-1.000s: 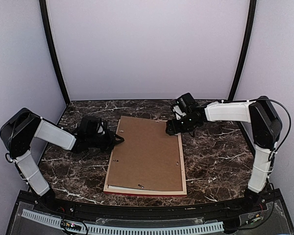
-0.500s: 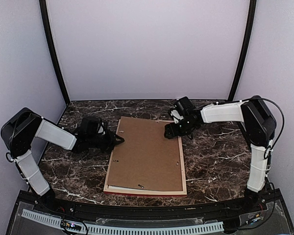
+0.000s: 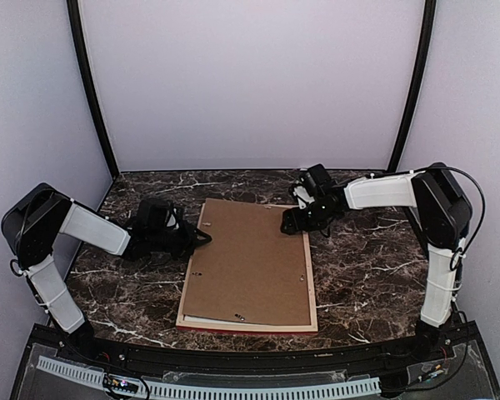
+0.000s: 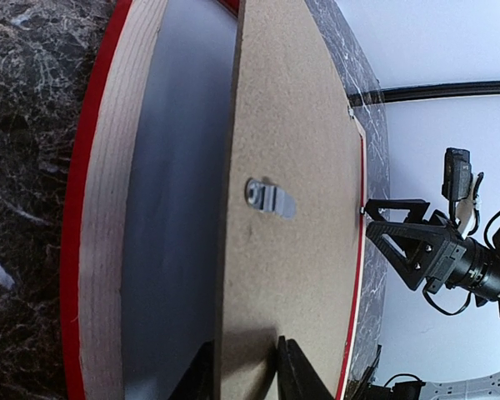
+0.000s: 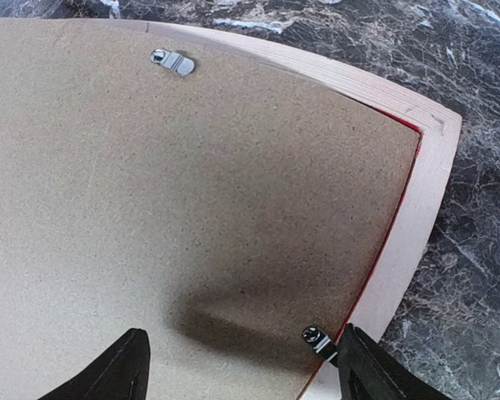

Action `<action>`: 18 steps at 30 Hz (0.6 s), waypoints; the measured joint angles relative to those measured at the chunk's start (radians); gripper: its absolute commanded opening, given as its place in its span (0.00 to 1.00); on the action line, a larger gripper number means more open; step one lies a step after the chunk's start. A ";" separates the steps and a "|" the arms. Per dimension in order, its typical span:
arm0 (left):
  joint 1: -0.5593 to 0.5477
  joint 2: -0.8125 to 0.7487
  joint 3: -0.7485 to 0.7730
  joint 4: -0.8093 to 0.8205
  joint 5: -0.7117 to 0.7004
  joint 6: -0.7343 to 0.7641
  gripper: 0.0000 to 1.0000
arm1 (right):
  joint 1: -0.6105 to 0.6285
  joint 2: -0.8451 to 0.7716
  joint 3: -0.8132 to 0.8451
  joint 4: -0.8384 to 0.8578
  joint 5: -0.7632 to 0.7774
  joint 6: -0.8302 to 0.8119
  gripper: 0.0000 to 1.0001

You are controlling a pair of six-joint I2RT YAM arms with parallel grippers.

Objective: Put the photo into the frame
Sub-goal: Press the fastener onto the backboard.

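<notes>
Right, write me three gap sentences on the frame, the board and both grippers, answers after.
1. The frame lies on the table with its red face turned ____.
2. The left gripper is at the edge of the brown ____.
3. Over a far corner of the board, the right gripper has its jaws ____.
Answers: down; board; open.

top camera high, looking down; wrist cameras close, sharing backing board (image 5: pixel 192 167).

Red-edged pale frame (image 3: pixel 312 279), brown board (image 3: pixel 250 254), dark marbled table (image 3: pixel 367 267)
</notes>
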 measured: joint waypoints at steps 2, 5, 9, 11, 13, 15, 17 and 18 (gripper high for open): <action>0.000 0.000 0.000 0.000 0.000 0.000 0.25 | -0.001 -0.002 -0.002 0.001 -0.006 0.013 0.77; 0.000 0.000 0.000 0.000 0.000 0.000 0.25 | -0.004 -0.005 -0.003 0.000 -0.016 0.034 0.77; -0.002 0.000 0.000 0.000 -0.004 0.000 0.24 | -0.003 -0.014 -0.006 -0.007 -0.050 0.063 0.76; -0.002 0.000 0.000 0.000 -0.005 0.000 0.25 | -0.002 -0.016 -0.006 -0.011 -0.074 0.078 0.76; -0.004 0.000 0.000 0.000 -0.006 0.000 0.24 | -0.002 -0.016 -0.006 -0.015 -0.090 0.087 0.75; -0.006 0.000 0.000 0.000 -0.006 0.000 0.24 | -0.002 -0.018 -0.006 -0.018 -0.101 0.096 0.75; -0.006 0.000 0.000 0.000 -0.007 0.000 0.24 | -0.002 -0.023 -0.006 -0.021 -0.106 0.101 0.75; -0.006 0.000 0.000 0.000 -0.007 0.000 0.25 | -0.002 -0.026 -0.006 -0.022 -0.105 0.103 0.76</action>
